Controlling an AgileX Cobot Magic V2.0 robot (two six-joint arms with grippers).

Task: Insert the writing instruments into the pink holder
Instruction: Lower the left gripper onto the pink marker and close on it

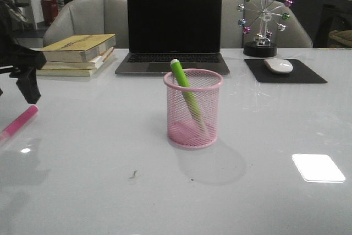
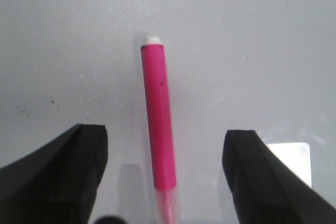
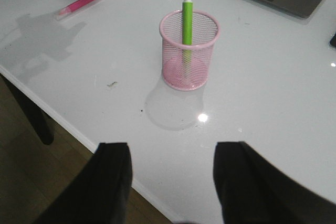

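While the left gripper [image 2: 165,171] hangs wide open with nothing held, the magenta marker [image 2: 158,119] lies flat on the table between its fingers. Main risk — a round barrel rolling aside at closure. Right gripper [image 3: 170,182] open, empty; pink holder [image 3: 189,53] ahead, green marker [image 3: 186,22] inside.

Pink mesh holder [image 1: 193,108] w/ lime green marker [image 1: 185,92]; magenta marker [image 2: 158,119], pale tip, lay on white table [image 1: 264,191]; black grippers.

A glossy white table [image 1: 286,125] catches a bright rectangular glare [image 1: 318,167] — behind it two grey upholstered armchairs [image 1: 91,20], a dim room, brown wooden floor [image 3: 31,182] below
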